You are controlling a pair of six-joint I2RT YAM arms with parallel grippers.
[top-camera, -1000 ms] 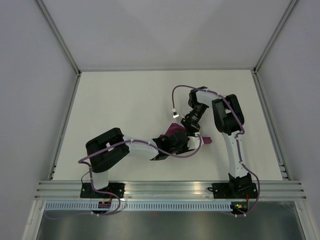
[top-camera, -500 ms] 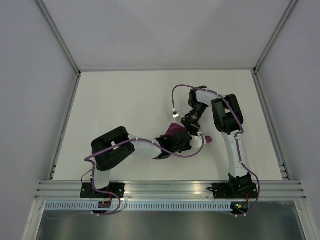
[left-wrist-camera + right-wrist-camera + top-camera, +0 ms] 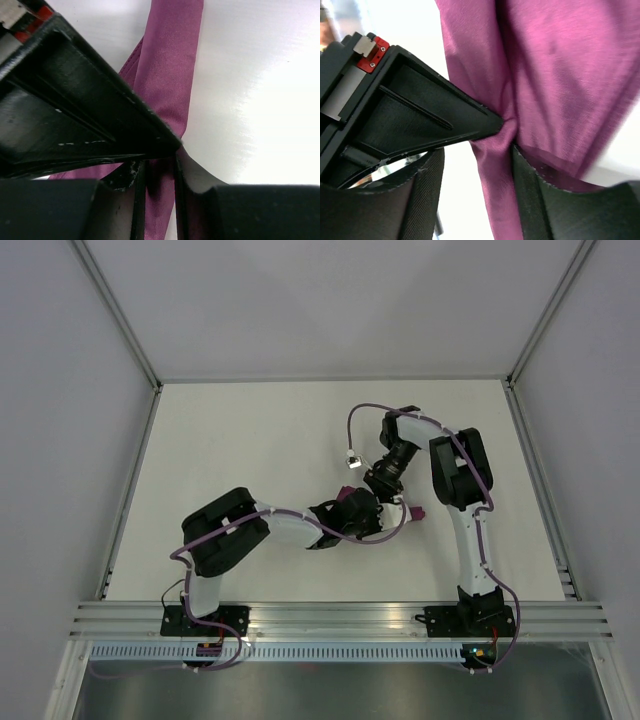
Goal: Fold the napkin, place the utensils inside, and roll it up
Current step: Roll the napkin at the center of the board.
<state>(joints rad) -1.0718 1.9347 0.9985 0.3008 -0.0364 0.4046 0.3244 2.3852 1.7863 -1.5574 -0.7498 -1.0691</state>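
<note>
The plum-purple napkin [image 3: 413, 514] is bunched into a narrow strip at the table's middle right, mostly hidden under both grippers. My left gripper [image 3: 362, 512] is shut on a fold of it, and the cloth [image 3: 172, 65] runs away from the jaws over the white table. My right gripper [image 3: 384, 484] is just behind and is opening around gathered cloth [image 3: 560, 70]. In the wrist views the left gripper [image 3: 167, 160] pinches fabric at the fingertips and the right gripper [image 3: 507, 134] is opening around it. No utensils show in any view.
The white tabletop [image 3: 250, 450] is bounded by grey walls at the left, back and right. A metal rail [image 3: 340, 615] runs along the near edge. A purple cable with a small white connector [image 3: 352, 462] hangs beside the right wrist.
My left gripper has moved slightly to the right, closer to the right gripper. The visible napkin has shrunk to a tighter bundle between them. The right arm has shifted slightly.
</note>
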